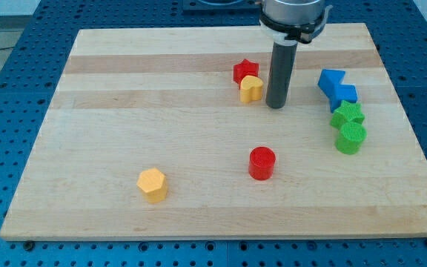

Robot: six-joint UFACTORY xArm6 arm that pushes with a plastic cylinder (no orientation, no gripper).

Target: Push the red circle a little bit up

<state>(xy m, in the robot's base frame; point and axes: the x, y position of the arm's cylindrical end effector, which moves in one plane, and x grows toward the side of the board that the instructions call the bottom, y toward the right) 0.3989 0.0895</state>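
Observation:
The red circle [262, 163] is a short red cylinder standing on the wooden board [124, 111], right of centre and toward the view's bottom. My tip [276, 105] rests on the board well above the red circle and slightly to its right. The tip is just right of a yellow heart block [251, 88], close to it but apart. A red star block [245, 71] sits against the yellow heart on its upper left.
A yellow hexagon block [153, 184] lies at the lower left. At the right, two blue blocks [336, 87] sit above two green blocks [348, 126] in a tight column. The board's right edge is near them.

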